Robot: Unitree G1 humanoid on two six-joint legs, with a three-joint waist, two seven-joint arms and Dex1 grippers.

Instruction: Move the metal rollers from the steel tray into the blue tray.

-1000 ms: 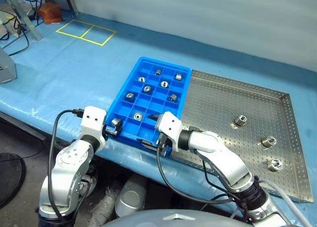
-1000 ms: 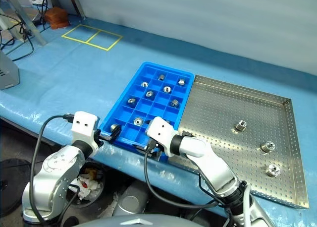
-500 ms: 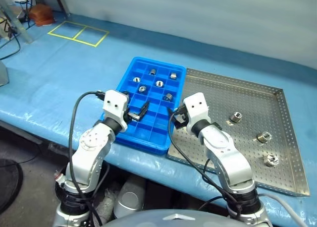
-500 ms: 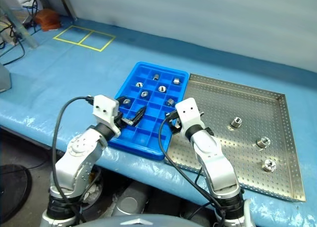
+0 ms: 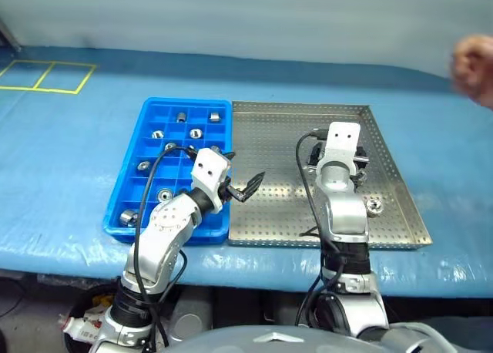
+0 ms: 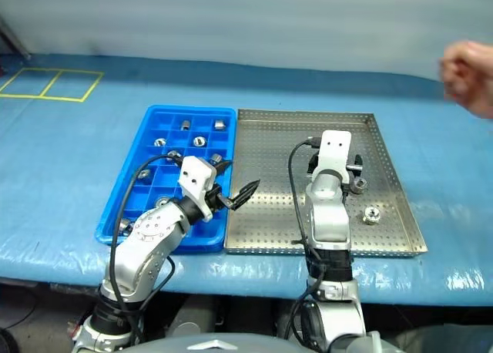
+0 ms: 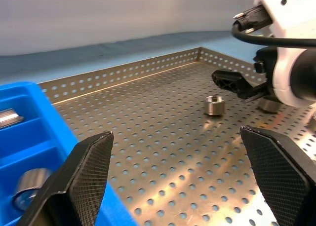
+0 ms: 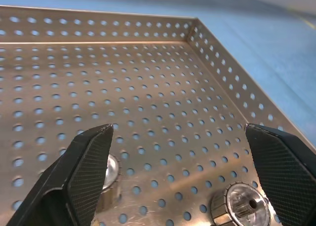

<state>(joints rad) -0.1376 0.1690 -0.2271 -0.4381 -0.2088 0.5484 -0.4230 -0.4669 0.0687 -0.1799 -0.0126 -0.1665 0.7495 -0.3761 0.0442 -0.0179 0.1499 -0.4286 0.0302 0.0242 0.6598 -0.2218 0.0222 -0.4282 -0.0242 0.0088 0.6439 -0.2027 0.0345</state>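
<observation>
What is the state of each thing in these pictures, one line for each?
left gripper: open, empty, over the steel tray.
right gripper: open, empty, above rollers.
steel tray: some metal rollers lie on it.
blue tray: several compartments hold rollers.
person's hand: raised beyond the steel tray.

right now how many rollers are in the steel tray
3 rollers, all in the steel tray's right half: two close together midway, one nearer the front rim; others may be hidden.

Both claws — left [image 7: 180, 179], right [image 8: 180, 174] — agape.
</observation>
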